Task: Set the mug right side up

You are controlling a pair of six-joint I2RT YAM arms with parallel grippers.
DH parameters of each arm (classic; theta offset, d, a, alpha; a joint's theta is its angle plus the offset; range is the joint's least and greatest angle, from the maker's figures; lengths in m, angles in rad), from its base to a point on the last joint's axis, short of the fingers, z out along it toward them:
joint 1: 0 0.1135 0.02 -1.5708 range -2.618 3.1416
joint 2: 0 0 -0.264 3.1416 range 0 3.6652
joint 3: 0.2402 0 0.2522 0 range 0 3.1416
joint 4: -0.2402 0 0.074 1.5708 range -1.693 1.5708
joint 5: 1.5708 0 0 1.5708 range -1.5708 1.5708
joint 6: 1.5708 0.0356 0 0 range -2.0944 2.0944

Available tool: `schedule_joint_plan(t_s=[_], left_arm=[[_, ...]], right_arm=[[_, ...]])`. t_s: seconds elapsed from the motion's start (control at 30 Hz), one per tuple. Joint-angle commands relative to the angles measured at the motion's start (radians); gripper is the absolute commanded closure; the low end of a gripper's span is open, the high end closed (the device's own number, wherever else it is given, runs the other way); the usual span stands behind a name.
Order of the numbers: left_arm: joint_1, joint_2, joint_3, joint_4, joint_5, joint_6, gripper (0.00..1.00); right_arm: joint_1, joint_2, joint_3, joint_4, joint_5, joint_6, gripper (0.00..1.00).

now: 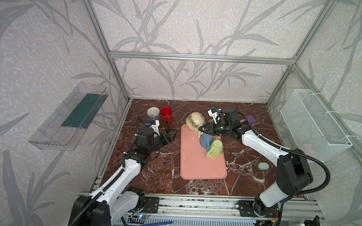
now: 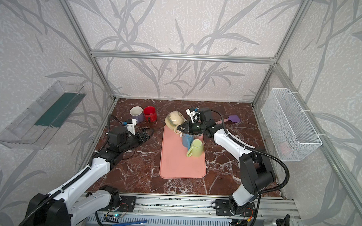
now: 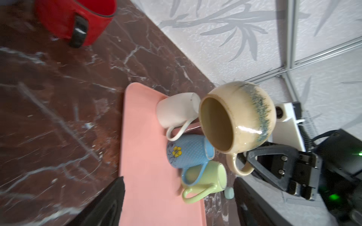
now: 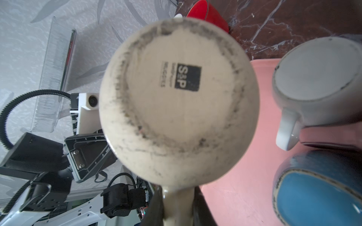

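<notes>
One beige mug (image 1: 193, 120) lifted sideways over pink mat (image 1: 194, 164), your right gripper (image 1: 202, 130) pinching its handle, left gripper (image 1: 170, 136) spread, empty.

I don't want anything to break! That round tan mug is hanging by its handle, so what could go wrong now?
1. The right pincer pinches only the handle of the tan mug, so the mug might twist or slip out.
2. It hangs close above the white mug and blue mug; a drop could chip them.
</notes>
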Motion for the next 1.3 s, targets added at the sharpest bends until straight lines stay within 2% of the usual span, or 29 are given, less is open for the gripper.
schedule_joint_plan(t_s=[0.0, 0.13, 0.23, 0.33, 0.5, 0.73, 1.07, 1.27], left_arm=[[-0.044, 0.051, -0.011, 0.339, 0.067, -0.108, 0.14], [-0.102, 0.108, -0.036, 0.504, 0.08, -0.14, 0.13], [-0.117, 0.17, -0.07, 0.686, 0.094, -0.225, 0.12], [-0.126, 0.242, -0.084, 0.842, 0.113, -0.287, 0.21], [-0.157, 0.288, -0.094, 0.88, 0.09, -0.272, 0.33], [-0.192, 0.369, -0.097, 1.001, 0.085, -0.333, 0.35], [-0.225, 0.523, -0.047, 1.157, 0.086, -0.428, 0.44], [-0.235, 0.563, -0.001, 1.183, 0.09, -0.449, 0.46]], right_arm=[[-0.018, -0.075, -0.016, 0.181, -0.083, 0.042, 1.0], [-0.03, -0.1, -0.058, 0.26, -0.097, 0.09, 1.0], [-0.038, -0.107, -0.093, 0.358, -0.105, 0.146, 1.0], [-0.041, -0.108, -0.117, 0.439, -0.099, 0.192, 1.0], [-0.041, -0.11, -0.141, 0.517, -0.073, 0.23, 1.0], [-0.041, -0.1, -0.138, 0.556, -0.053, 0.249, 1.0], [-0.04, -0.096, -0.158, 0.616, -0.044, 0.279, 1.0], [-0.038, -0.093, -0.165, 0.627, -0.046, 0.282, 1.0]])
